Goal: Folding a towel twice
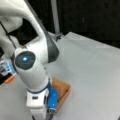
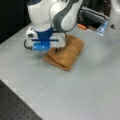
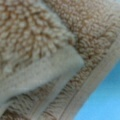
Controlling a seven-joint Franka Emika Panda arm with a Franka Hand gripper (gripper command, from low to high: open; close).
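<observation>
Towel: terry pile and a pale hemmed corner (image 3: 62, 62) filled the wrist view, layers overlapping, so the camera sat just above the cloth.
Towel position: it lay on the table in both front views (image 2: 66, 53) (image 1: 61, 87) as a compact, thick bundle with rounded folded edges, under the arm.
Step in hand: judging by the stacked layers, the folding looked well along, likely at or near the second fold.
Next move: it called for keeping the layers aligned and not dragging the bundle.
End effector: it (image 2: 56, 50) stood low over the towel's edge at a front view's left, touching or nearly so; it was released, fully open.
Table: grey surface (image 2: 82, 90).
Containers: none seen.
</observation>
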